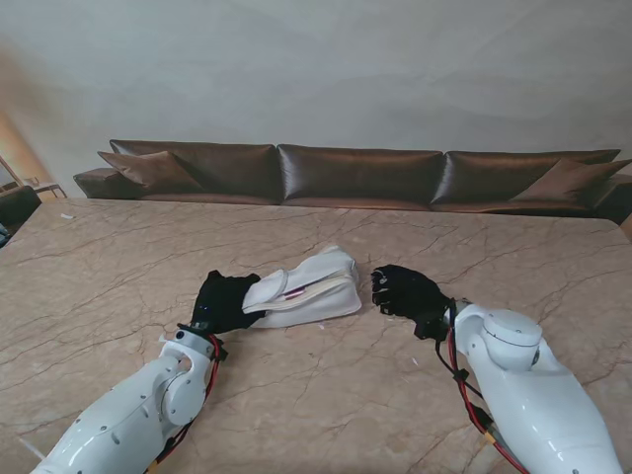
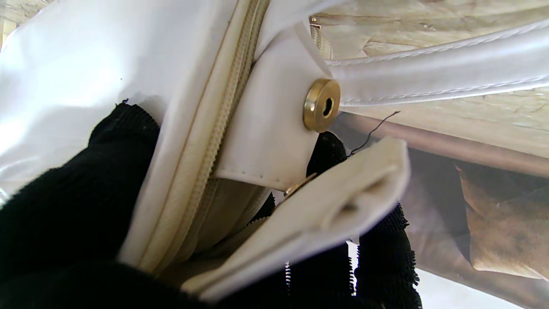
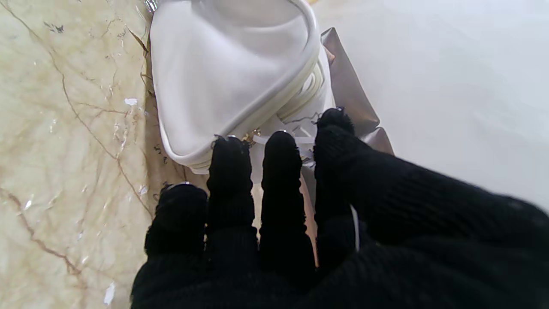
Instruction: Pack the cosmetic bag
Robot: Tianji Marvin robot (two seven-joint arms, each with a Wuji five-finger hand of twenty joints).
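A: Start with what is nearest me. What is each arm doing?

B: At about seven o'clock, the left hand [image 1: 225, 301] in its black knit glove is closed on the near end of the white faux-leather cosmetics bag [image 1: 308, 285]. The left wrist view shows its fingers [image 2: 77, 201] pinching the panel beside the cream zipper [image 2: 216, 128], with a brass rivet [image 2: 321, 105] and the white strap [image 2: 437, 71] just past them.

A: And the other one?

B: At about four o'clock, the gloved right hand [image 1: 407, 294] holds nothing. Its fingers [image 3: 279, 167] are loosely spread and point at the bag's end, near it; I cannot tell whether the tips touch.

A: Where does the bag lie?

B: Mid-surface, roughly twelve o'clock from me, on its side on the beige veined marble surface [image 1: 118, 276], between the two hands. A sliver of red [image 1: 294, 293] shows at the zipper line, so I judge something may already be inside, though I cannot make out what.

A: How far along, then?

B: Late, I'd say. No loose cosmetics show on the surface. Whether the zipper is fully closed I cannot tell; finishing it looks like what remains.

A: Beyond that?

B: Only a long brown leather sofa [image 1: 360, 176] at the far edge.
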